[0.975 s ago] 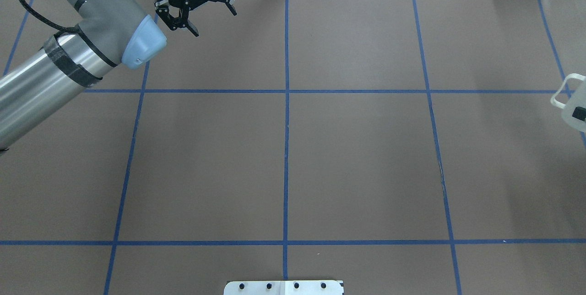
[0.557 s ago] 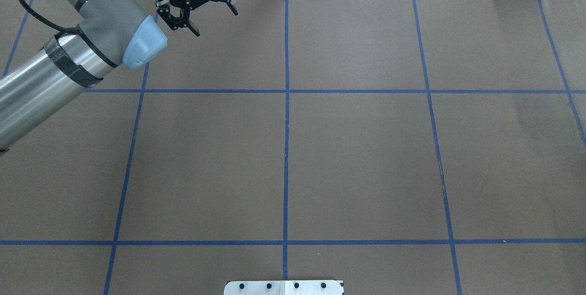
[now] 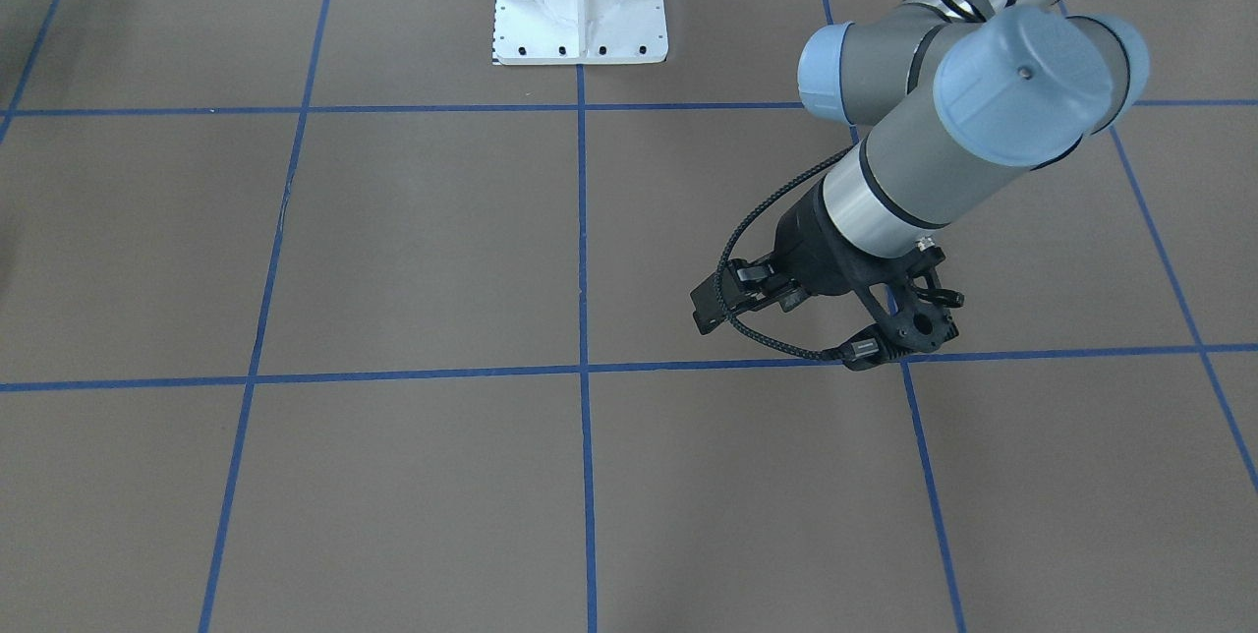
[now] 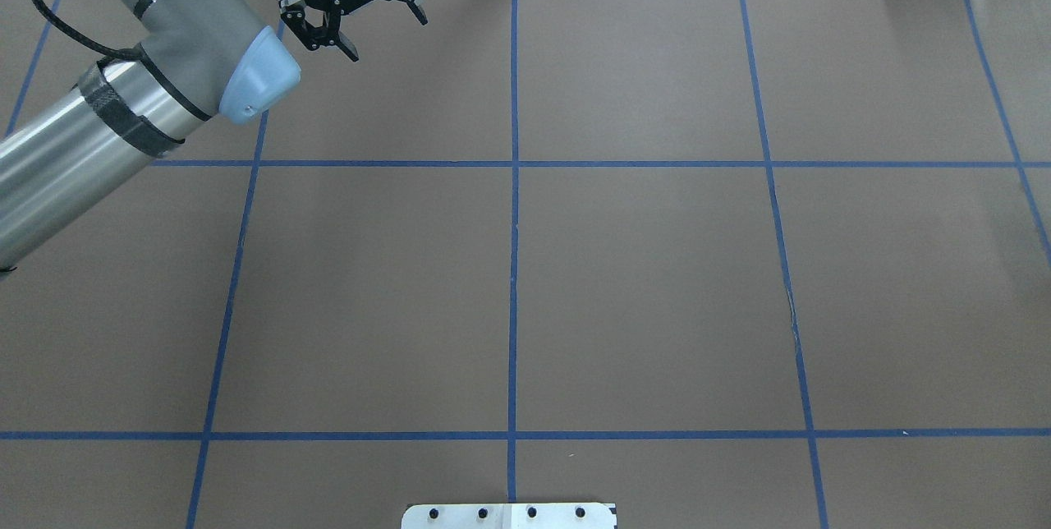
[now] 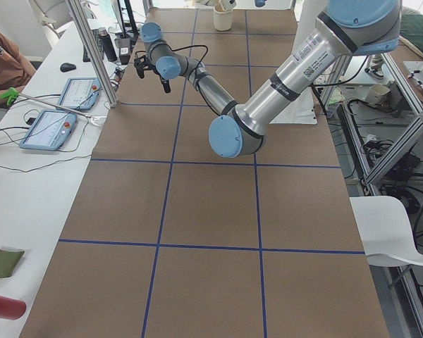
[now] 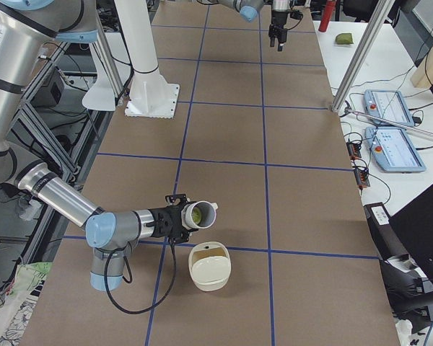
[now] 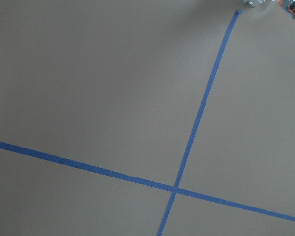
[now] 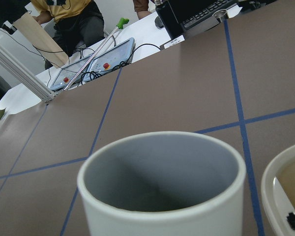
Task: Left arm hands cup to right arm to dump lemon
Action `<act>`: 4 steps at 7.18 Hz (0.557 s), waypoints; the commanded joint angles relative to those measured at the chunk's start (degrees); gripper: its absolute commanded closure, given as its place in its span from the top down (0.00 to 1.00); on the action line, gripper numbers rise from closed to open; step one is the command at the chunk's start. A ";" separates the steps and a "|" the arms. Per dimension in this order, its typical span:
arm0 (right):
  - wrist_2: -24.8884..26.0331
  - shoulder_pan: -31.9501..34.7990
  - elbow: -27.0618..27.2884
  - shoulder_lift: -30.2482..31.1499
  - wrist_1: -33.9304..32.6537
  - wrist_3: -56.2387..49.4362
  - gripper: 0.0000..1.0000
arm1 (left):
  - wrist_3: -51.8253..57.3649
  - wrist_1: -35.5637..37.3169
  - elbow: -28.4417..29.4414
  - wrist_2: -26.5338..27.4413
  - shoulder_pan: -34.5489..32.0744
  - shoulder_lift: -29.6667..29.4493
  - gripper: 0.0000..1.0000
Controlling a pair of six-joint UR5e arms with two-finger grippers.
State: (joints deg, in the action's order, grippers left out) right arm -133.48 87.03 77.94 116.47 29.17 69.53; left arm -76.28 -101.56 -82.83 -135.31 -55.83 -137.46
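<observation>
The cup [image 6: 206, 206] is held up by the right arm [image 6: 65, 205] over the right end of the tabletop [image 4: 640, 282], tipped on its side. The lemon [image 6: 195, 215] is seen inside it, not yet dumped. A cream bowl [image 6: 210, 277] is set on the tabletop just beside the cup. The right gripper [image 6: 179, 218] is closed on the cup. The left gripper [image 4: 384, 36] is spread wide, with nothing held in it, and is seen well apart from the cup. To dump well, the cup's mouth should likely be brought over the bowl first. Then the cup should be tipped slowly, so the lemon is dropped in and not rolled away. Counted: one cup, one lemon, one bowl, two grippers
</observation>
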 commanded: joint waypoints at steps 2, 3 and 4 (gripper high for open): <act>-0.99 1.21 -3.57 -0.01 6.75 13.92 0.13 | 9.78 0.40 -1.27 3.10 -0.25 0.43 1.00; -0.73 1.47 -3.93 -0.10 8.43 18.58 0.13 | 14.88 0.49 -2.76 6.17 -0.07 2.26 1.00; -0.55 1.65 -4.37 -0.19 8.97 20.10 0.13 | 21.28 1.10 -3.56 8.11 -0.07 3.67 1.00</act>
State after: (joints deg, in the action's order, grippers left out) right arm -134.24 88.45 74.19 116.36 36.88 86.50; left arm -61.71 -100.95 -85.24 -129.77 -55.96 -135.38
